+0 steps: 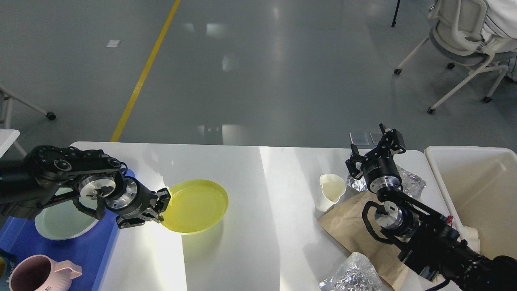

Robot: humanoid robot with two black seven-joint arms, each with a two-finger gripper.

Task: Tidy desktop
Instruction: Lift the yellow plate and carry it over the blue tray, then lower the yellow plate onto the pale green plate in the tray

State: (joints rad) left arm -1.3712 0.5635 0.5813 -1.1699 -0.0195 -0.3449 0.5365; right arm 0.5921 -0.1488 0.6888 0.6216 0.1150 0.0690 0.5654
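The white desktop (258, 242) fills the lower view. My left gripper (162, 206) is shut on the left rim of a translucent yellow plate (198, 206) and holds it a little above the desktop, left of centre. My right gripper (377, 151) is open and empty, raised near the far right edge, above crumpled foil (408, 182). A white paper cup (332, 192) stands just left of it.
A blue tray (52, 250) at the left edge holds a pale green plate (60, 220) and a pink mug (34, 275). A brown paper bag (359, 234) and a second foil wad (351, 275) lie at the right. An off-white tub (476, 190) stands at far right.
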